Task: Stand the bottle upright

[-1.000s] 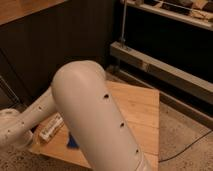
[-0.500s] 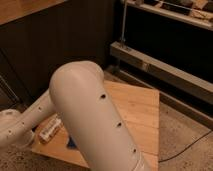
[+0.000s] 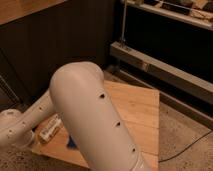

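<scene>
Lying sideways at 8 o'clock on the worktop (image 3: 142, 107), the bottle (image 3: 50, 129) bears a label I cannot read. The white arm (image 3: 95, 120) hides the pincer, so its state cannot be told.

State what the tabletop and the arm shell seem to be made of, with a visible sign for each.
Tabletop: looks like pale wood, matt; plank seams show. Arm shell: smooth white plastic or painted metal, hard to say; soft sheen, small dark holes. The gripper is out of view.
</scene>
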Controlling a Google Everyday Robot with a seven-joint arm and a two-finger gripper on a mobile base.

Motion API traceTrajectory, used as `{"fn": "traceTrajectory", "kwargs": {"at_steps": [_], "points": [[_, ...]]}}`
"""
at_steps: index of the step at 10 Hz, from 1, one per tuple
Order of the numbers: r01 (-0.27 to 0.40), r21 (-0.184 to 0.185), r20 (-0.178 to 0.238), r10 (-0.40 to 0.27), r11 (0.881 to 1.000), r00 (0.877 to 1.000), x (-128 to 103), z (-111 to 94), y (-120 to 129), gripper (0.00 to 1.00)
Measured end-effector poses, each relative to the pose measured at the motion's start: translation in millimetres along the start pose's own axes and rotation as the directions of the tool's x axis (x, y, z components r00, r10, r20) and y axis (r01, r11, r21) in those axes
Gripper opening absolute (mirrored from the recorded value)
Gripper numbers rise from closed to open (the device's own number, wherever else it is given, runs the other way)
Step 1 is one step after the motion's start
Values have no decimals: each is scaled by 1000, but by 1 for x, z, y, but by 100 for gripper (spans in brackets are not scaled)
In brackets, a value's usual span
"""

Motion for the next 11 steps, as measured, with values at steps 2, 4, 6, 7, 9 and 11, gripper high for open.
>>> {"fn": "traceTrajectory", "kwargs": {"at_steps": [2, 4, 6, 7, 9, 11], "points": [[-3, -3, 2, 3, 1000, 1000, 1, 3, 0, 65], [-17, -8, -2, 17, 1000, 1000, 3, 5, 2, 65], [-24, -12, -7, 24, 1000, 1000, 5, 6, 3, 65], [-28, -17, -11, 27, 999, 1000, 7, 8, 5, 65], [-29, -19, -12, 29, 999, 1000, 7, 10, 6, 62], [-27, -20, -11, 27, 999, 1000, 6, 11, 5, 49]]}}
